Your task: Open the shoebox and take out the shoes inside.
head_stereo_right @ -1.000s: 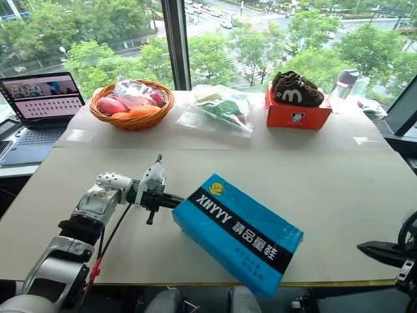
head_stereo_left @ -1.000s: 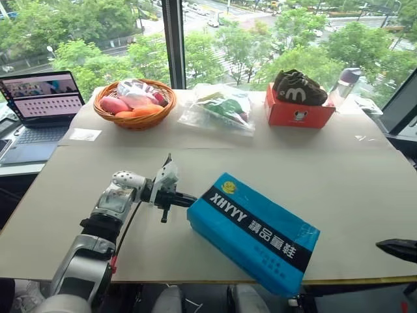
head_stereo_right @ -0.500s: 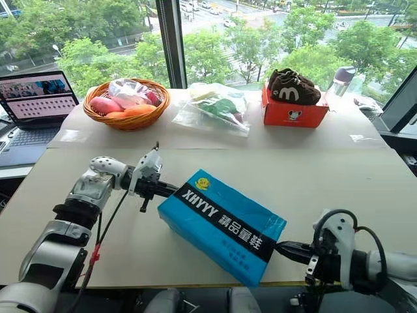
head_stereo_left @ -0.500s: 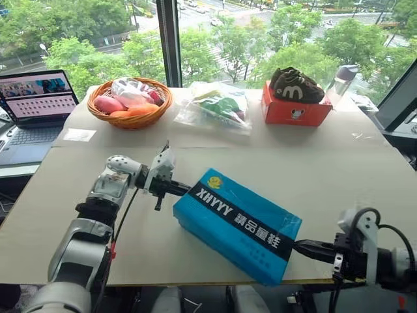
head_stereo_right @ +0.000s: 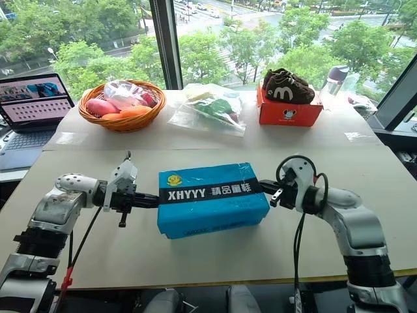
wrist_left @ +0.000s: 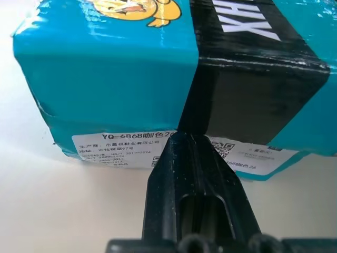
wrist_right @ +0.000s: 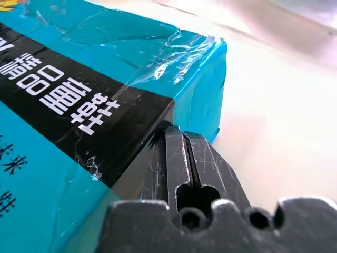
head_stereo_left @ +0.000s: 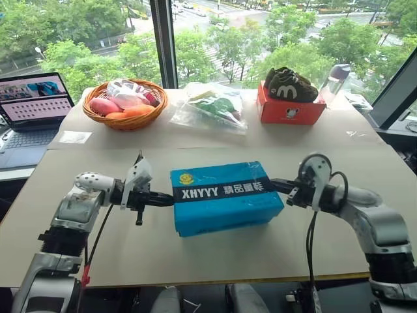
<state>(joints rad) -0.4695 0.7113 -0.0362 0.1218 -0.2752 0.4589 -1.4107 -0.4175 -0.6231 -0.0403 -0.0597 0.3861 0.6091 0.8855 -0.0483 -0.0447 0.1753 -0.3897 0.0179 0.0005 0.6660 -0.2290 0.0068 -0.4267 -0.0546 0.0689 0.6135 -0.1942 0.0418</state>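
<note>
- My left gripper (head_stereo_left: 166, 199) is clenched empty, tips pressed against one end of the shoebox (head_stereo_left: 221, 195).
- My right gripper (head_stereo_left: 277, 186), also clenched, touches the opposite end.
- The shoebox lies closed, mid-table (head_stereo_left: 339, 156), between them.
- Nothing is done yet: lid down, shoes unseen, both steps left.

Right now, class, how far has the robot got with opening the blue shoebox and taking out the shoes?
Done: the shoebox lies on the table between both arms. In hand: the left pincer and right pincer, both shut, have their tips at the box's two short ends, on the black band. Left: the lid is closed, so opening it and lifting out the shoes remain.
</note>
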